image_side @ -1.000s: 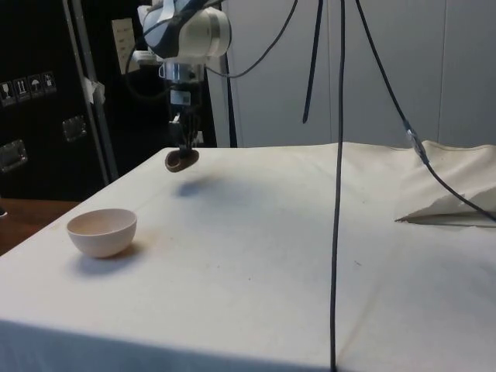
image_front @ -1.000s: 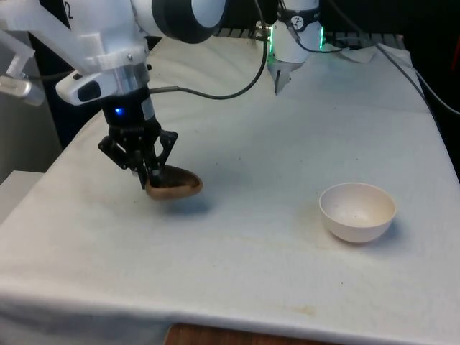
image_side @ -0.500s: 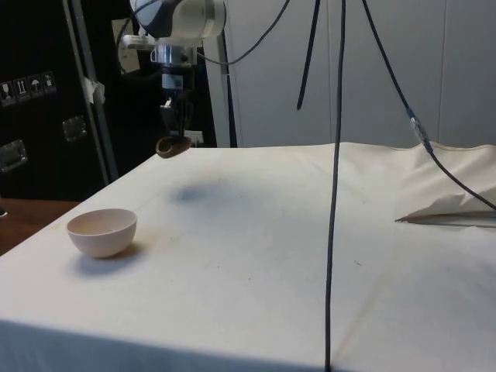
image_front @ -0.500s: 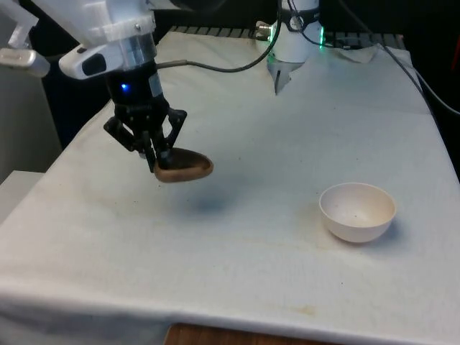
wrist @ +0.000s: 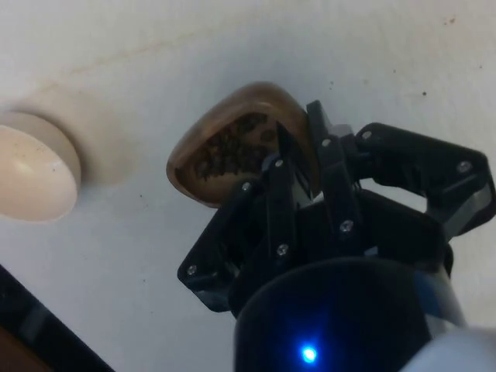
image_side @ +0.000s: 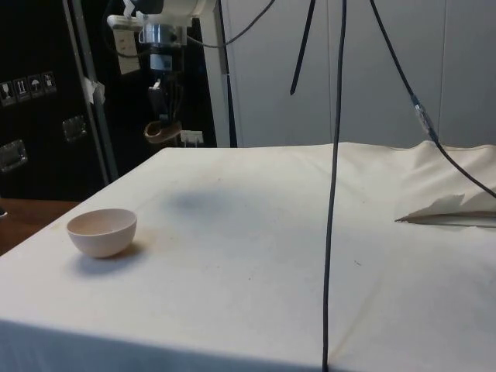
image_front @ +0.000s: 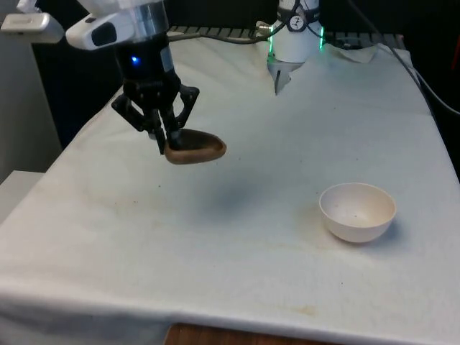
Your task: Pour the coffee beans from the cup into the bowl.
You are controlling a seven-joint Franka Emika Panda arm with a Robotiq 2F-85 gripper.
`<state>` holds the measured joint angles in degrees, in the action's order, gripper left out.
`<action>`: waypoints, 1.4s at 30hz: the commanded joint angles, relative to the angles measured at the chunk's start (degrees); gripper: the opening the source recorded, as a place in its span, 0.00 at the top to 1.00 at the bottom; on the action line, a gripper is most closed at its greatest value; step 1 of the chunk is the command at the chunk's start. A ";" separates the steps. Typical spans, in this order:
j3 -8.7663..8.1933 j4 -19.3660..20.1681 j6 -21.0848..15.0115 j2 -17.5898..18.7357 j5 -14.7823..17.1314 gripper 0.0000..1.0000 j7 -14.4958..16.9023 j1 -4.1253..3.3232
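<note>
A brown cup [image_front: 195, 149] holding dark coffee beans [wrist: 229, 145] hangs in the air above the white cloth, at the front view's left. My gripper [image_front: 170, 146] is shut on the cup's rim, fingers pointing down. The cup [image_side: 161, 132] sits high over the table's far side in the side view, and in the wrist view the cup [wrist: 232, 139] is level with beans inside. A white bowl [image_front: 357, 211] stands on the cloth at the front view's right, well apart from the cup. The same bowl [image_side: 102, 231] is near the table's corner in the side view, and the bowl [wrist: 31, 170] looks empty.
Black cables [image_side: 335, 178] hang down in front of the side view. A crumpled fold of cloth [image_side: 449, 203] lies at the side view's right. The table edge [image_front: 215, 327] runs close along the near side.
My gripper has risen with the cup and moved towards the front view's right, closer to the bowl. The bowl has stayed in place.
</note>
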<state>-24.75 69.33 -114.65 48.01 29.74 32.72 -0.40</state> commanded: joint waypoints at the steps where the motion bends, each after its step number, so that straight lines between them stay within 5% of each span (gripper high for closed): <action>1: -0.29 0.46 0.00 -0.69 -0.46 0.98 -0.63 -0.69; 2: 0.00 0.00 0.06 -0.17 -0.06 0.98 -0.17 -0.17; 3: -0.29 0.46 0.06 -0.86 -0.52 0.98 -0.86 -0.86; 11: -0.23 0.46 0.86 -2.29 -2.01 0.98 -2.69 -2.23; 12: 0.11 -0.06 0.97 -1.78 -1.66 0.98 -2.23 -1.72; 13: -0.17 0.46 0.97 -2.46 -2.23 0.98 -2.98 -2.41; 17: -0.06 0.34 1.49 -3.38 -3.21 0.98 -4.01 -3.04; 20: 0.23 -0.06 1.66 -3.27 -3.21 0.98 -4.01 -2.86; 29: 0.17 0.11 2.58 -5.39 -5.50 0.98 -6.53 -4.76; 30: 0.52 -0.17 2.46 -5.04 -5.21 0.98 -6.13 -4.30; 34: 0.52 0.06 2.92 -6.25 -6.82 0.98 -7.85 -5.50; 38: 1.09 0.00 3.09 -6.88 -8.14 0.98 -8.94 -5.84; 39: 1.32 -0.29 3.04 -6.53 -7.73 0.98 -8.48 -5.39; 42: 1.49 -0.06 3.27 -7.39 -9.05 0.98 -9.80 -6.19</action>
<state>-22.86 69.04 -111.50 40.79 20.74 23.15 -6.19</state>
